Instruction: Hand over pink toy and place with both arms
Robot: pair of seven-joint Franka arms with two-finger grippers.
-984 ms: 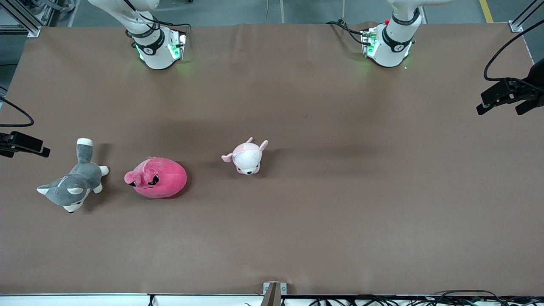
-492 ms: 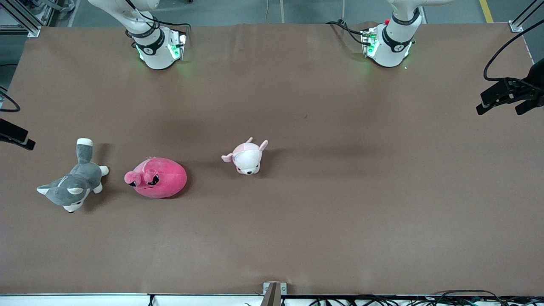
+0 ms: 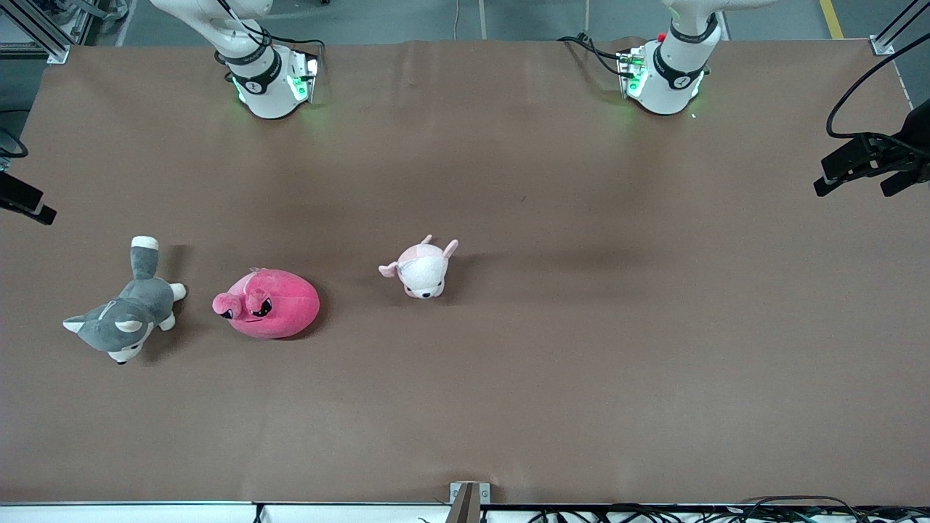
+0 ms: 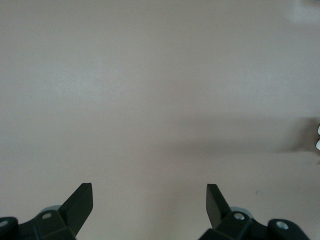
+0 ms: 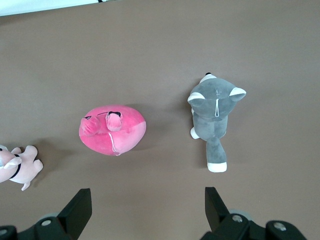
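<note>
The pink toy (image 3: 267,303) is a round hot-pink plush blob with dark eyes, lying on the brown table toward the right arm's end. It also shows in the right wrist view (image 5: 112,130). My right gripper (image 5: 147,205) is open and empty, high above the table, with the toy and the husky below it. In the front view it shows at the edge of the picture (image 3: 22,197). My left gripper (image 4: 149,197) is open and empty over bare table at the left arm's end (image 3: 857,173), where that arm waits.
A grey-and-white plush husky (image 3: 123,319) lies beside the pink toy, closer to the right arm's end of the table. A small pale pink-and-white plush animal (image 3: 421,269) lies toward the table's middle. The arms' green-lit bases (image 3: 272,83) stand along the table's edge.
My right gripper has moved toward the robots' bases and partly out of the front view. The toys and the left arm have not moved.
</note>
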